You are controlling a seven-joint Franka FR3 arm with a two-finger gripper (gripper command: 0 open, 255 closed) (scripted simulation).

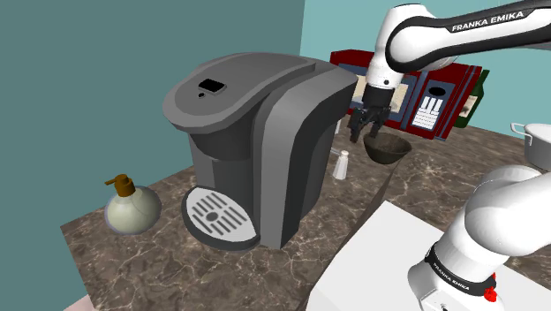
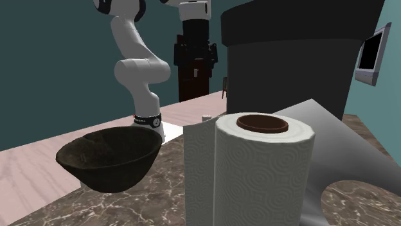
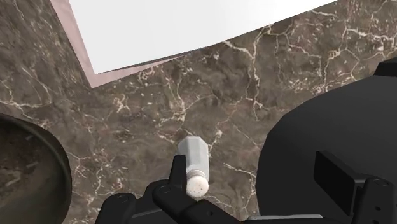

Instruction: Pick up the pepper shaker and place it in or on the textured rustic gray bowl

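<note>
The gripper (image 1: 365,134) is hanging above the marble counter (image 1: 353,203) with its fingers spread apart, gripping nothing. The shaker (image 1: 341,164) is standing upright on the counter beside the coffee machine (image 1: 256,141), at about 8 o'clock from the bowl (image 1: 388,148) in the shoulder view and apart from it. The gripper is sitting at about 1 o'clock from the shaker, raised clear of it. By this evidence, no step is finished: descending, grasping, lifting, carrying and releasing into the bowl are all remaining.

Veined marble counter (image 3: 222,95); rough, matt dark bowl (image 2: 109,157).
</note>
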